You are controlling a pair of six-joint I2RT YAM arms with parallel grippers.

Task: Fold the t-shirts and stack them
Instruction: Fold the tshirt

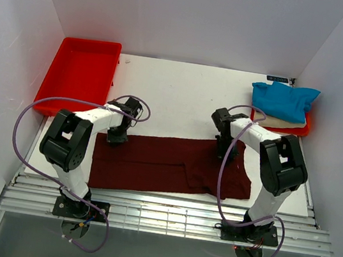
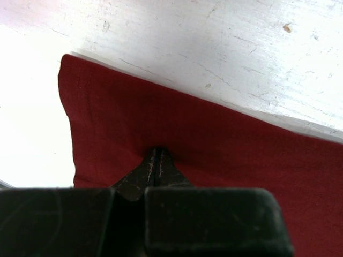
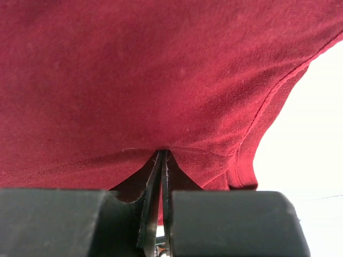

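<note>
Fabric fills the lower middle of the overhead view: the maroon t-shirt (image 1: 172,167) lies partly folded lengthwise on the white worktop (image 1: 183,95), a wide dark band running from lower left to lower right. The left fingers (image 1: 117,136) come down on its upper left edge and the right fingers (image 1: 225,151) on its upper right edge, well apart from each other. In the left wrist view the left fingers (image 2: 151,170) are pressed together, their tips meeting on the maroon t-shirt (image 2: 214,155) a little way in from its corner, which sits at the upper left of that frame with bare worktop (image 2: 214,43) above it; the cloth looks nipped between the tips. In the right wrist view the right fingers (image 3: 155,187) are closed to a thin slit, pinching a hem of the maroon t-shirt (image 3: 161,80), which fills nearly the whole frame and puckers towards the tips. A curved seam runs down the right side, with bright worktop (image 3: 305,150) beyond it. At the upper right of the overhead view the blue t-shirt (image 1: 283,100) sits folded on top of the cream t-shirt (image 1: 286,124), both resting in a red tray (image 1: 307,129) by the right wall. A second red tray (image 1: 79,76) lies at the upper left, beside the left wall.
</note>
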